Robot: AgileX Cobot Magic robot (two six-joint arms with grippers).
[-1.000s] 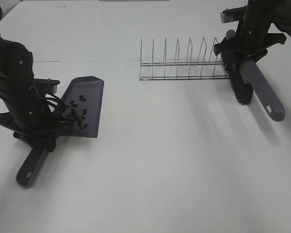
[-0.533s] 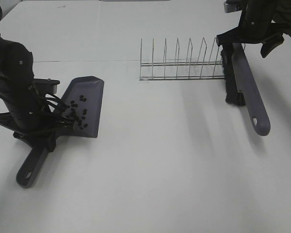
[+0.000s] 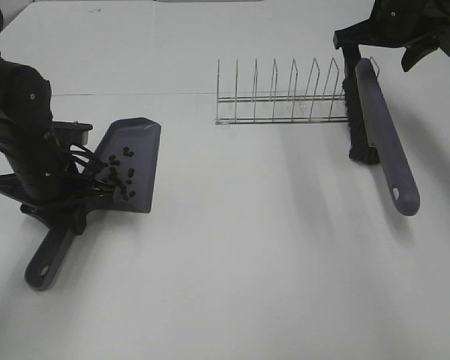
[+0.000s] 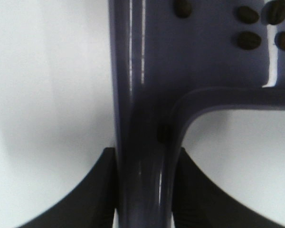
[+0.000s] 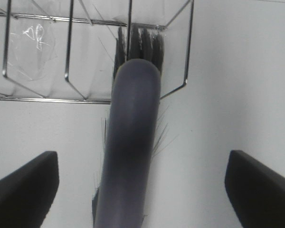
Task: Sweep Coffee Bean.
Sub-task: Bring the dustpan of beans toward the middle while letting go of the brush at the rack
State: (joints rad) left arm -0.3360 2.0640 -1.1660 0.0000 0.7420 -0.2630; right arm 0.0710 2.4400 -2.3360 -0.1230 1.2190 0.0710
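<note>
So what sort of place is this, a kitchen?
Likely a robot test bench, not a kitchen: a bare white table, a black robot arm gripping a grey dustpan of coffee beans, and a brush by a wire rack.

Table (image 3: 247,270): dustpan (image 3: 140,135) at left, beans (image 3: 122,177) in it. Rack (image 3: 285,98) behind, right of centre. Brush (image 3: 382,135) at rack's right end, handle pointing forward.

Bright, soft shadows, blurred wrist close-ups

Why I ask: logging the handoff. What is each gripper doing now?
Left gripper: shut on the dustpan handle.
Right gripper: open, jaws clear of the brush, holding nothing.
</note>
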